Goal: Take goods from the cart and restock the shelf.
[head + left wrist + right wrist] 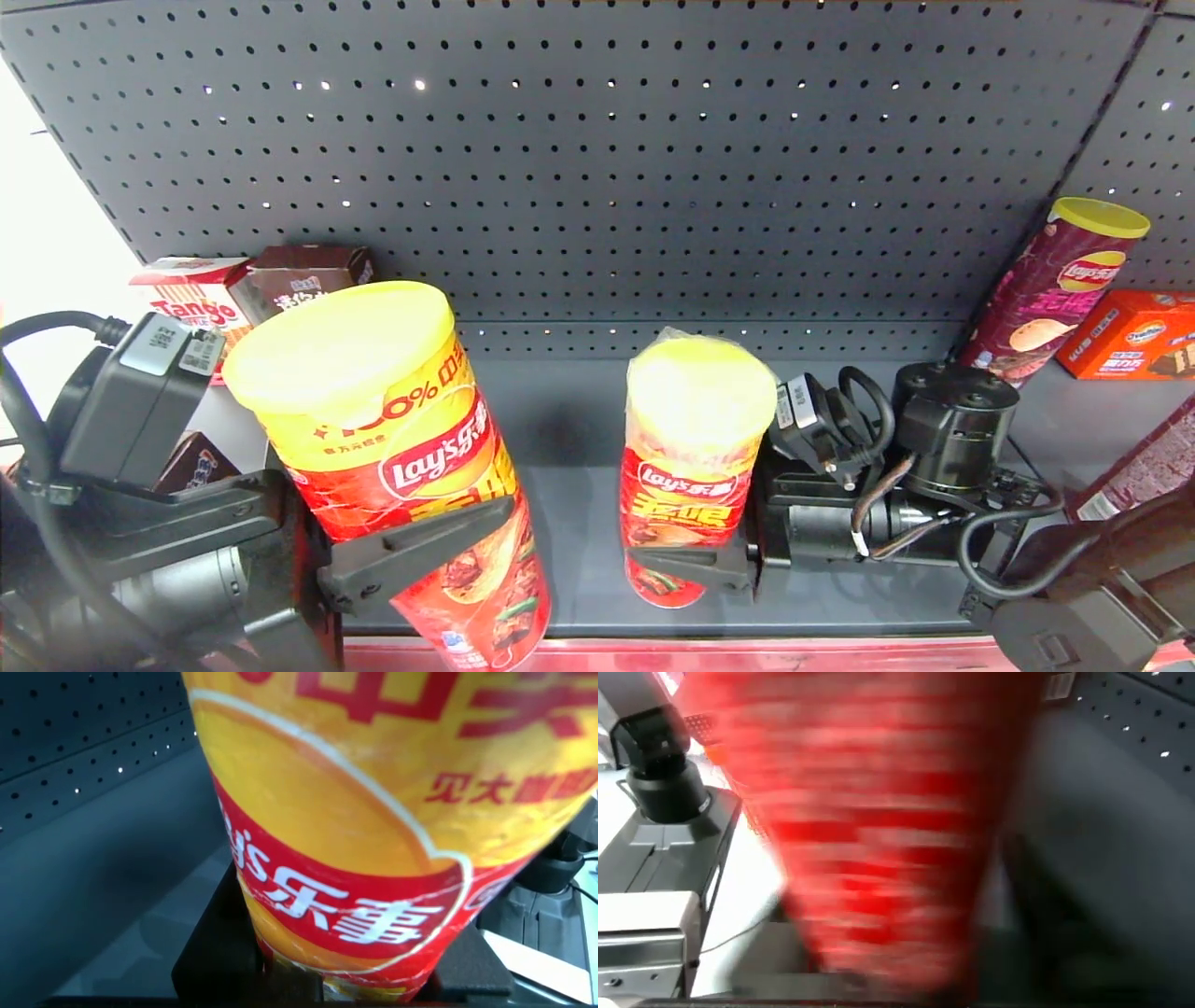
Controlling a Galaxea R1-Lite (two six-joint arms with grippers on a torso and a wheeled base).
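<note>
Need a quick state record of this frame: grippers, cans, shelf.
left gripper: shut on left can, at the shelf front edge
left can: yellow lid, red-yellow body, tilted
right gripper: opening around right can
right can: upright over mid-shelf; contact with deck unclear
shelf: grey, pegboard back
also on shelf: purple can and orange box at right, snack boxes at left

A dark grey shelf (579, 420) with a perforated back panel is seen. At its left end a red-and-white box (191, 299) and a brown box (303, 275) are set side by side. At the right a purple can (1055, 289) is stood beside an orange box (1134, 336).
</note>
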